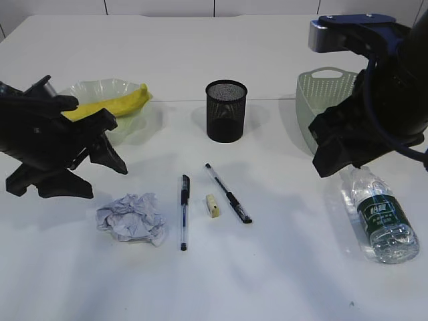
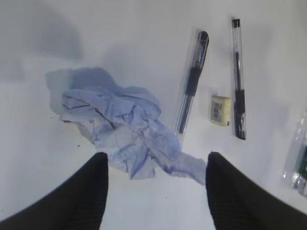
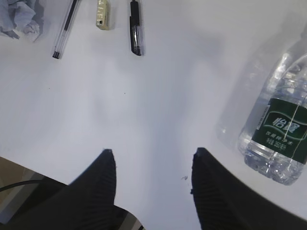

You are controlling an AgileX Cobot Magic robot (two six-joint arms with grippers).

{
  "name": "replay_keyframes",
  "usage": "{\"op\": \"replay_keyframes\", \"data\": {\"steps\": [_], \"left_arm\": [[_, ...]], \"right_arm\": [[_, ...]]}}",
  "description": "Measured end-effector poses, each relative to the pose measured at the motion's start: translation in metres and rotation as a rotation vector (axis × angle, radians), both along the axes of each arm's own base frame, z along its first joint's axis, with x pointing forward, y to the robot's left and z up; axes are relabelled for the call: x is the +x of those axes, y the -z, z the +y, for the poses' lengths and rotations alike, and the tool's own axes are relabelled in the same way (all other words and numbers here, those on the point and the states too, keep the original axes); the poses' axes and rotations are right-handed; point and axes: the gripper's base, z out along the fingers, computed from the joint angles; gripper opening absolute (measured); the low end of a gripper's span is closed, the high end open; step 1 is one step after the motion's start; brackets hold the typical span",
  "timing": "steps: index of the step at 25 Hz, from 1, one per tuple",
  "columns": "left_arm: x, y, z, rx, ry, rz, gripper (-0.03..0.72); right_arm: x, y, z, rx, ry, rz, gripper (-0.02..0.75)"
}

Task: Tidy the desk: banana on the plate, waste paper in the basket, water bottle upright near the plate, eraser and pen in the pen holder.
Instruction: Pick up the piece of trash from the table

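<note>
The banana (image 1: 124, 102) lies across the pale green plate (image 1: 93, 85) at the back left. The crumpled waste paper (image 1: 132, 217) (image 2: 120, 124) rests on the desk (image 1: 281, 267). My left gripper (image 2: 156, 160) hovers open just short of it, holding nothing. Two pens (image 1: 184, 210) (image 1: 227, 192) lie in the middle with the eraser (image 1: 212, 205) (image 2: 220, 110) between them. The black mesh pen holder (image 1: 226, 110) stands behind them. The water bottle (image 1: 382, 217) (image 3: 280, 134) lies on its side at the right. My right gripper (image 3: 153, 155) is open over bare desk, left of the bottle.
The sage-green basket (image 1: 324, 100) stands at the back right, partly hidden by the right arm (image 1: 374, 120). The left arm (image 1: 47, 140) covers part of the plate. The desk's near edge shows at the bottom left of the right wrist view.
</note>
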Motion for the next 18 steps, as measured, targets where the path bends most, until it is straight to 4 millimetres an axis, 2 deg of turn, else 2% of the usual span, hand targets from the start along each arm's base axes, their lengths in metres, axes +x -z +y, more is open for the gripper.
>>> {"op": "replay_keyframes", "data": {"steps": [18], "left_arm": [[0.014, 0.044, -0.008, -0.131, -0.291, 0.234, 0.445]], "right_arm": [[0.001, 0.000, 0.000, 0.006, 0.001, -0.014, 0.385]]}}
